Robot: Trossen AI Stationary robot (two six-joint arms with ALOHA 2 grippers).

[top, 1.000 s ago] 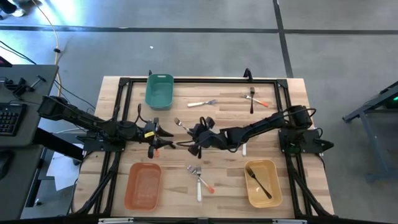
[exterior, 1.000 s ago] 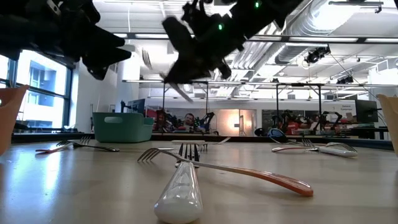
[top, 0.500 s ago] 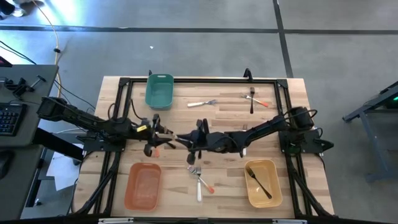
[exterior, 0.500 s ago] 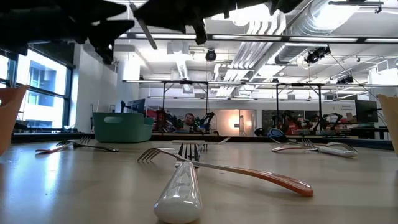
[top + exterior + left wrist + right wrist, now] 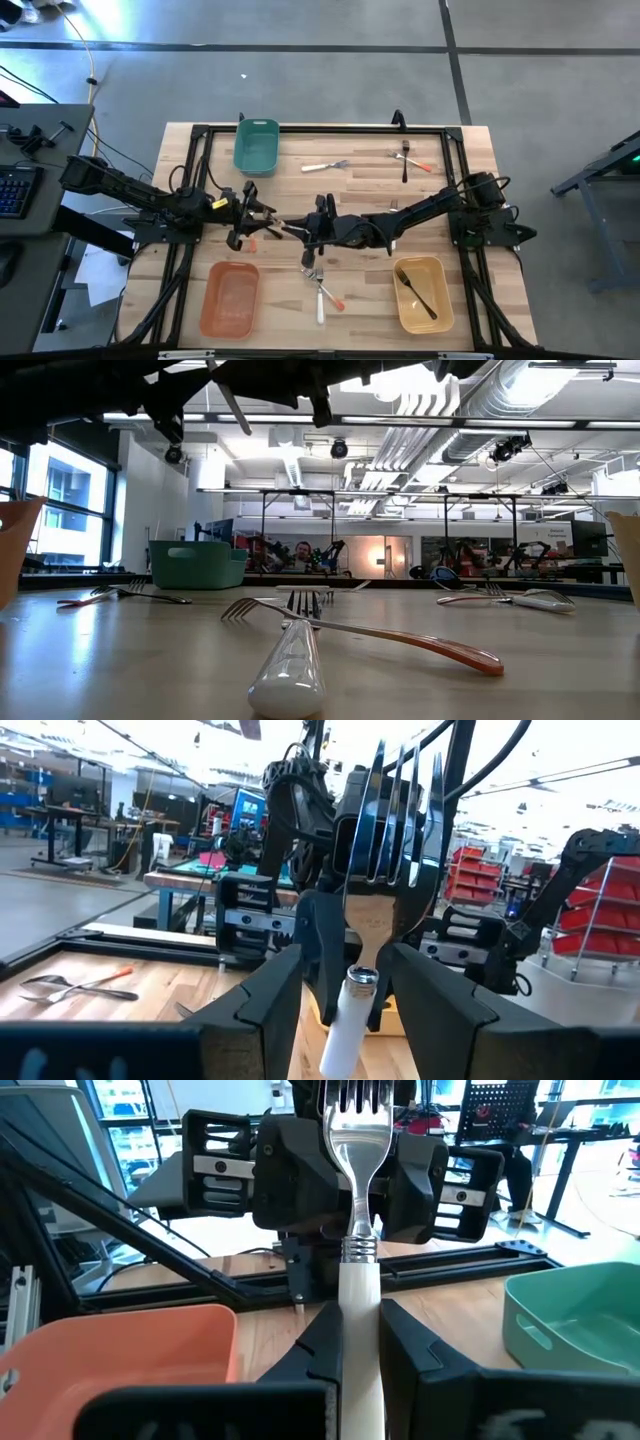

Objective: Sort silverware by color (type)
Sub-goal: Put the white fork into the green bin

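A white-handled silver fork (image 5: 285,226) hangs in the air over the table's middle, between my two grippers. My right gripper (image 5: 308,230) is shut on it. The tines (image 5: 360,1120) point at my left gripper (image 5: 262,222), which is open. In the left wrist view its two fingers (image 5: 270,1005) stand on either side of the fork's handle (image 5: 345,1020), with small gaps. The low view shows the fork (image 5: 232,405) slanting steeply near the top of the picture. Other forks lie flat on the wood: two (image 5: 320,285) at the near middle, one white (image 5: 325,166) and two (image 5: 408,157) at the far side. My right gripper pinches the fork's white handle (image 5: 360,1310) between its two fingers (image 5: 320,1345), which lie along the handle. It comes roughly level from the table's right. The fork is lifted clear of the table, and its collar and tines stick out past the fingertips.
A green bin (image 5: 256,146) stands at the far left. An orange-red bin (image 5: 231,298) is at the near left. A yellow bin (image 5: 420,293) at the near right holds a black fork (image 5: 415,288). A black metal frame (image 5: 300,130) runs around the table.
My right gripper has risen and carried the fork toward the table's left, up to my left gripper. The fork has turned, so its tines now point left instead of toward the far left. In the last half second the grippers have barely moved.
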